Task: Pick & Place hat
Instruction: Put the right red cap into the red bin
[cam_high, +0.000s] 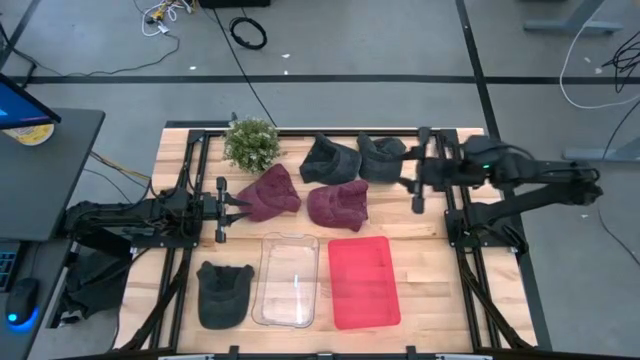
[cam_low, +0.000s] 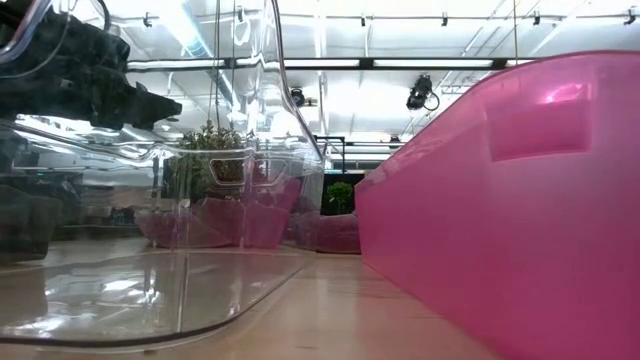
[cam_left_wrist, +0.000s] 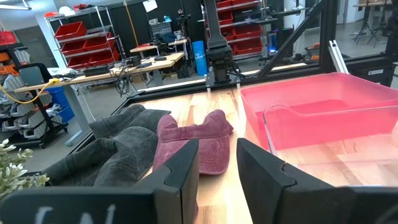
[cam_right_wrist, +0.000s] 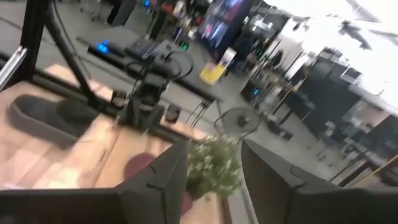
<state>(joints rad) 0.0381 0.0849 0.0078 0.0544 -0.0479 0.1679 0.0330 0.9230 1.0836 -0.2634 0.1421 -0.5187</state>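
Observation:
Two maroon hats lie mid-table, one on the left (cam_high: 270, 192) and one on the right (cam_high: 338, 206). Two dark grey hats (cam_high: 332, 160) (cam_high: 380, 157) lie behind them, and a third (cam_high: 223, 293) lies at the near left. My left gripper (cam_high: 241, 203) is open at the left maroon hat's left edge. In the left wrist view its fingers (cam_left_wrist: 217, 171) stand just short of a maroon hat (cam_left_wrist: 202, 143). My right gripper (cam_high: 402, 172) is open and empty, raised by the far-right grey hat. Its wrist view (cam_right_wrist: 214, 177) looks toward the plant (cam_right_wrist: 214, 165).
A clear bin (cam_high: 287, 280) and a pink bin (cam_high: 363, 282) stand side by side near the front edge, and both fill the low view (cam_low: 200, 200) (cam_low: 520, 200). A small potted plant (cam_high: 251, 143) stands at the far left of the hats. Black frame rails run along both sides.

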